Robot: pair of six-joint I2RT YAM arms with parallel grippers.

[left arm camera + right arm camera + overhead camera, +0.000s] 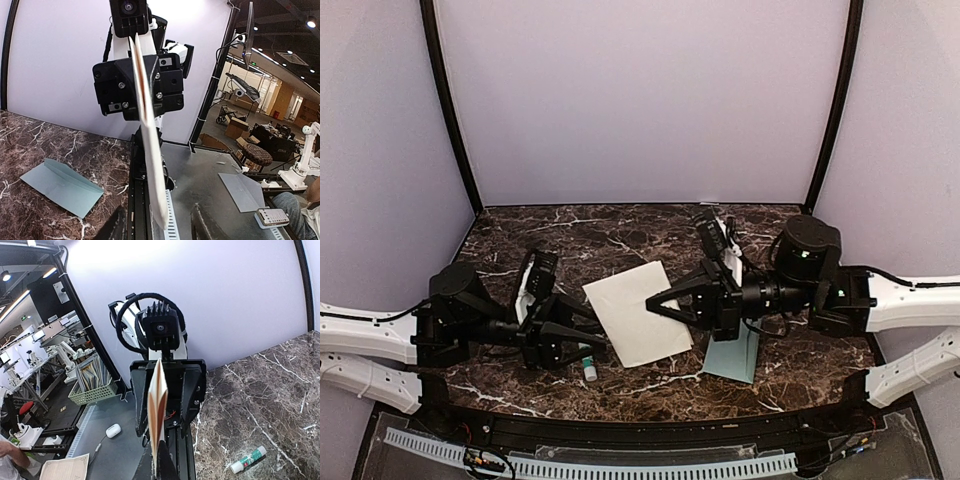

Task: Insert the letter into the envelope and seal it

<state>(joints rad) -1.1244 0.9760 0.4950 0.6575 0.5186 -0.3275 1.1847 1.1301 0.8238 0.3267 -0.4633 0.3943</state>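
Note:
The letter (638, 312) is a cream folded sheet held up off the marble table (570, 240) between my two arms. My right gripper (653, 303) is shut on its right edge; the right wrist view shows the folded letter (158, 405) edge-on, pinched at my right gripper (162, 471). My left gripper (596, 332) stands open at the sheet's left edge. In the left wrist view the letter (150, 150) hangs edge-on between the parted fingers of the left gripper (161, 227), touching neither. The pale teal envelope (733, 355) lies flat beneath the right arm, and the left wrist view shows the envelope (60, 187) too.
A glue stick (590, 371) lies on the table just below the left gripper, and the glue stick (248, 460) also shows in the right wrist view. Purple walls close the back and sides. A black rail (640, 425) runs along the near table edge.

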